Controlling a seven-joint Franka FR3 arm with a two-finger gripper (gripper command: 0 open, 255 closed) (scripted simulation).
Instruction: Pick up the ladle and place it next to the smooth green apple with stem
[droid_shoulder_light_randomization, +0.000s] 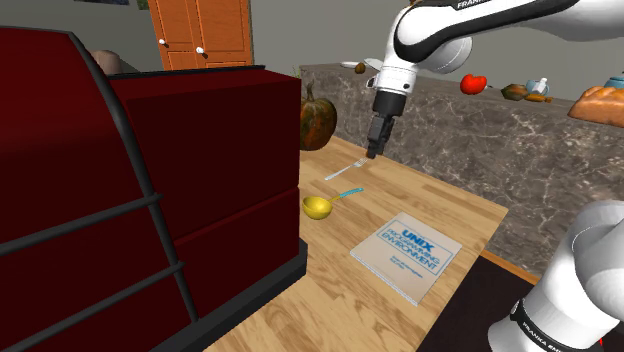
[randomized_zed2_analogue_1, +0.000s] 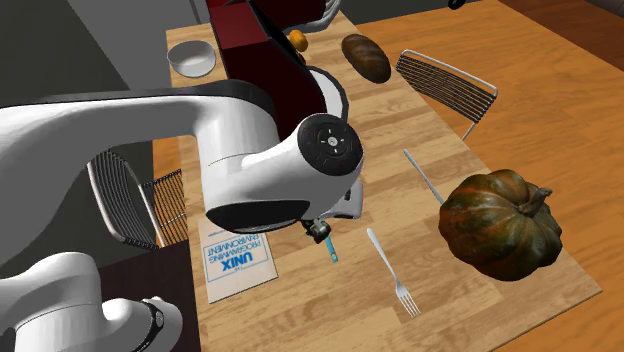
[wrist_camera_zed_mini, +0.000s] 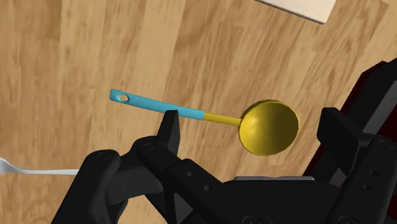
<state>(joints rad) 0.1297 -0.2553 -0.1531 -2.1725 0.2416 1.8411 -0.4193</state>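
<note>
On the wooden table (droid_shoulder_light_randomization: 330, 310), the ladle (droid_shoulder_light_randomization: 328, 202) is laid flat, its yellow bowl turned toward the dark red cabinet (droid_shoulder_light_randomization: 150, 160) and its blue handle pointed away. In the shoulder view it is found at about seven o'clock of the gripper (droid_shoulder_light_randomization: 375, 155), which is held above the table and well clear of it. In the wrist view the fingers (wrist_camera_zed_mini: 170, 130) are seen spread apart and released, with nothing clasped. The ladle's bowl is framed between them, untouched.

Taken left to right in the shoulder view, the cabinet is set at nine o'clock of the ladle, close beside the bowl. A dark pumpkin (droid_shoulder_light_randomization: 317, 118) is placed at twelve o'clock. A white fork (droid_shoulder_light_randomization: 347, 167) is laid at one o'clock, between the ladle and the gripper, near the handle's end but apart from it. A book (droid_shoulder_light_randomization: 406, 256) is laid at four o'clock.
</note>
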